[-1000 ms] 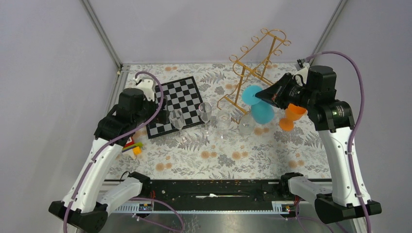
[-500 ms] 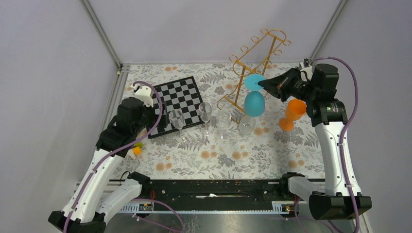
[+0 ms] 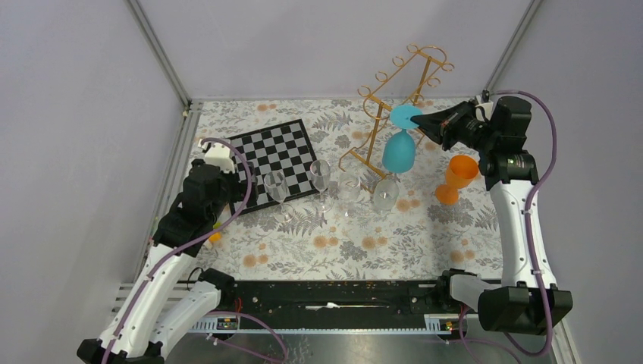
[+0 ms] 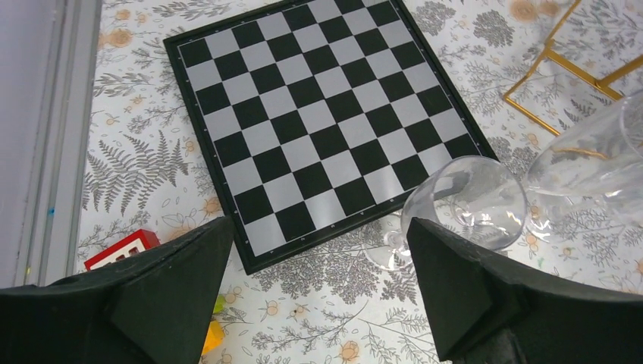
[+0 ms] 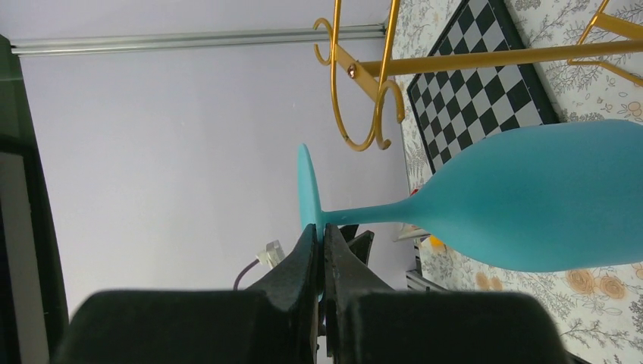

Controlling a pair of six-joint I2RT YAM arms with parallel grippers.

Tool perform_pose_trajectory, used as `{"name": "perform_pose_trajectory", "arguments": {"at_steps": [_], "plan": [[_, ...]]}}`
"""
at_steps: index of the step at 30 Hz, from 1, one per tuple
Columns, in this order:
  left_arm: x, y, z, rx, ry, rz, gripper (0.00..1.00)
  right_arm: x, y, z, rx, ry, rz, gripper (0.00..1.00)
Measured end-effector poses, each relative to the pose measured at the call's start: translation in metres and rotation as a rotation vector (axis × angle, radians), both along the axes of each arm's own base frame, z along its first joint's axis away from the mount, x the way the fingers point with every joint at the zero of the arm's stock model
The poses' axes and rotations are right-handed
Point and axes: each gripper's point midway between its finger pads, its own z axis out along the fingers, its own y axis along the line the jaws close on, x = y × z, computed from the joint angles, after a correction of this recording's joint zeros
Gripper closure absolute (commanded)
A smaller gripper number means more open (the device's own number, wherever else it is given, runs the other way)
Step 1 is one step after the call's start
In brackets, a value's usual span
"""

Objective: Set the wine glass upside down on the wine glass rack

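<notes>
Right gripper [image 3: 421, 121] pinches the blue wine glass [image 3: 397, 152] by its foot, bowl down, so the foot can slide onto the wine glass rack [image 3: 394, 95] by the table's far edge. Left gripper [image 4: 317, 231] hovers, fingers spread.

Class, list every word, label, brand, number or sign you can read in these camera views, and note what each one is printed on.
No readable text in any view.
Black-and-white chessboard: only plain squares, no letters or numbers legible on its rim.
Small red block: a white outline shows, but no print can be read.
Turquoise wine glass and gold wire rack: no marks visible.
</notes>
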Motion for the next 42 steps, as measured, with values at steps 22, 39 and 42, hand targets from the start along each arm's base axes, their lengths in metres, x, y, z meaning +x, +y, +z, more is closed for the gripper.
{"name": "perform_pose_trajectory", "arguments": {"at_steps": [22, 39, 42], "plan": [[0.0, 0.011, -0.009, -0.033, -0.04, 0.085, 0.01, 0.027, -0.017, -0.012, 0.036, 0.021, -0.055, 1.0], [-0.002, 0.011, -0.003, -0.044, -0.048, 0.088, 0.01, 0.04, -0.019, -0.021, 0.066, 0.036, -0.065, 1.0], [-0.002, 0.011, -0.001, -0.049, -0.051, 0.09, 0.01, 0.042, -0.019, -0.024, 0.07, 0.042, -0.066, 1.0]]}}
